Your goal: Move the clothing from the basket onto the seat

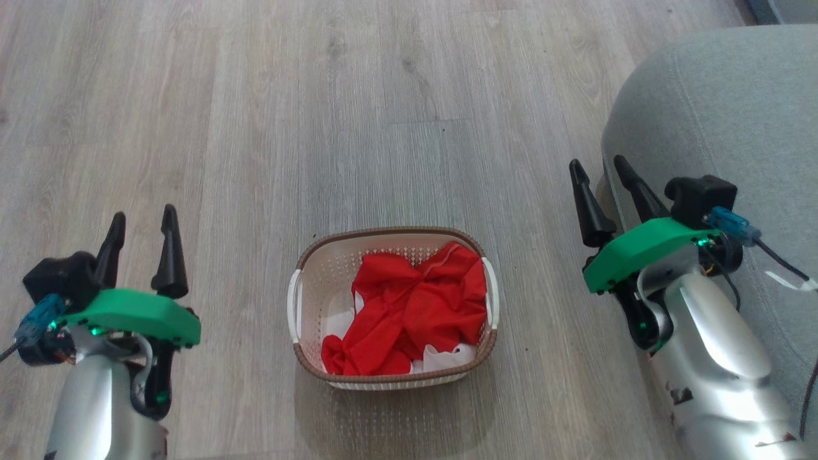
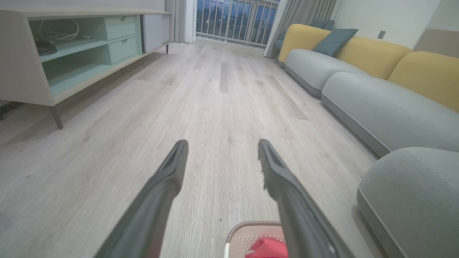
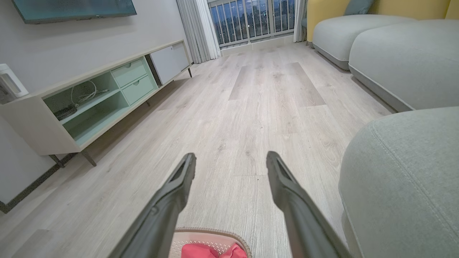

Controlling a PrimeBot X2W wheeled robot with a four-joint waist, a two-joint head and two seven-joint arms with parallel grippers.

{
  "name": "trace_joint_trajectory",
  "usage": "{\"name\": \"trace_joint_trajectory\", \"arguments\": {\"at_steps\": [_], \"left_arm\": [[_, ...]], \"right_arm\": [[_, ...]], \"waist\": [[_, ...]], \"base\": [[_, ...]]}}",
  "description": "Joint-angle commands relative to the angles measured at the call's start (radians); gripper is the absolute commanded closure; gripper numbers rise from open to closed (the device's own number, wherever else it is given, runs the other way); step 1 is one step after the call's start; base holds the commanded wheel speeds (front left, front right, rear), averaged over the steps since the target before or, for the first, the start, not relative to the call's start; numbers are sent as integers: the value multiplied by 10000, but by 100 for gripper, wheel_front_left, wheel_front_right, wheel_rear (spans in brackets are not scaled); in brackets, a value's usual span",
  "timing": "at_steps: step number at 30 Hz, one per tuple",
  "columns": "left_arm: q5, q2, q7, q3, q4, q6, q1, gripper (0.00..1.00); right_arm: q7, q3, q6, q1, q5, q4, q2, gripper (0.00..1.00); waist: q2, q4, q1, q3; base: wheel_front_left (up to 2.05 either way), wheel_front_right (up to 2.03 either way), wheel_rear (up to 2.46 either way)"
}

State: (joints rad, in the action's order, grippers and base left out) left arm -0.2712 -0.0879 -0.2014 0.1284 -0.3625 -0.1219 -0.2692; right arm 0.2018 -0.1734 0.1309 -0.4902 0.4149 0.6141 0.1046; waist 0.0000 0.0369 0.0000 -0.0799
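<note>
Head view: the basket (image 1: 323, 246) stands on the floor between the left pincer (image 1: 144, 214) and the right pincer (image 1: 597, 163). Both are spread open, empty and well clear of it. The clothing (image 1: 409, 306), crumpled red with white patches, lies inside. The seat (image 1: 722, 108) is cut off at right.
Left wrist view: the basket is cropped at the bottom edge.
Right wrist view: likewise.

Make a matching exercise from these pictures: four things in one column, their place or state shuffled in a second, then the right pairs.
1 clothing
2 basket
3 seat
4 left gripper

A standing on the wood floor
B heaped inside the basket
C open, holding nothing
D grey-green, at the head view's right

Pairs: 1-B, 2-A, 3-D, 4-C
</note>
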Motion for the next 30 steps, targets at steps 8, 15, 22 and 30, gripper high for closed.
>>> {"name": "trace_joint_trajectory", "arguments": {"at_steps": [8, 15, 22, 30], "left_arm": [[999, -304, -345, 350, 162, -78, -757, 0], [1701, -332, -550, 400, 43, -85, -844, 0], [1799, -368, -603, 303, -14, -87, -856, 0], [1574, -299, -603, 60, -62, -88, -955, 0]], "right_arm": [[339, 76, -2, -808, -1187, -72, 11, 0], [546, 335, -2, -988, -2208, -41, -2, 0], [600, 540, -2, -1008, -2604, -179, -51, 0], [600, 764, -2, -1205, -2763, -497, -108, 0]], "waist": [[0, 34, 0, -17], [0, 68, 0, -4], [0, 95, 0, -69], [0, 151, 0, -664]], "base": [[0, 0, 0], [0, 0, 0], [0, 0, 0], [0, 0, 0]]}}
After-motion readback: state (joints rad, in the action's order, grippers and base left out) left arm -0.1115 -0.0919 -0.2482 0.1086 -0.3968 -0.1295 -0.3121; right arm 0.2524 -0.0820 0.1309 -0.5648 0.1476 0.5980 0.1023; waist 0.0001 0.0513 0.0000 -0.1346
